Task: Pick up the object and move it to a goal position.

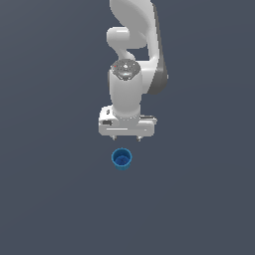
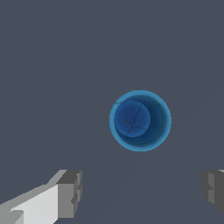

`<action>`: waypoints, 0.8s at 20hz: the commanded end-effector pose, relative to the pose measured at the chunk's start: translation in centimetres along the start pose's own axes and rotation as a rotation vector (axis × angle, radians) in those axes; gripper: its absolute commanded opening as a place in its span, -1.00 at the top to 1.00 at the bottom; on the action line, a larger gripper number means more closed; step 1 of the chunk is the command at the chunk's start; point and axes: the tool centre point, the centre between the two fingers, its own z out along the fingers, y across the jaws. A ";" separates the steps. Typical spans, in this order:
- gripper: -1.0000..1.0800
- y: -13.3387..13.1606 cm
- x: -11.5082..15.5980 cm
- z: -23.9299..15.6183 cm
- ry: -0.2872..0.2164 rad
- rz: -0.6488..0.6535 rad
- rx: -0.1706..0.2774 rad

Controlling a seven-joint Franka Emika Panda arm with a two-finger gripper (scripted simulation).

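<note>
The object is a small blue cup [image 1: 121, 158] standing upright on the dark grey floor, its round rim facing up. In the wrist view the cup [image 2: 140, 120] shows its open mouth and inner base from straight above. My white gripper [image 1: 126, 138] hangs above the floor, just behind the cup in the exterior view and apart from it. The gripper [image 2: 142, 192] is open with nothing between its grey fingers [image 2: 70, 192], and the cup lies ahead of the gap, not inside it.
A flat dark grey floor [image 1: 50, 199] stretches all around. The white arm [image 1: 132, 60] rises behind the gripper toward the top of the exterior view. No other objects show.
</note>
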 end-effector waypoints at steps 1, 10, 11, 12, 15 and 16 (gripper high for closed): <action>-0.23 0.0 0.0 0.0 0.000 0.000 0.000; -0.23 -1.3 -0.1 -0.1 0.003 -0.041 -0.003; -0.23 -1.2 -0.1 0.0 0.002 -0.039 -0.001; -0.23 -1.1 0.0 0.1 0.001 -0.036 0.001; -0.23 -0.6 0.2 0.5 -0.007 -0.019 0.012; -0.23 -0.4 0.4 0.7 -0.010 -0.012 0.017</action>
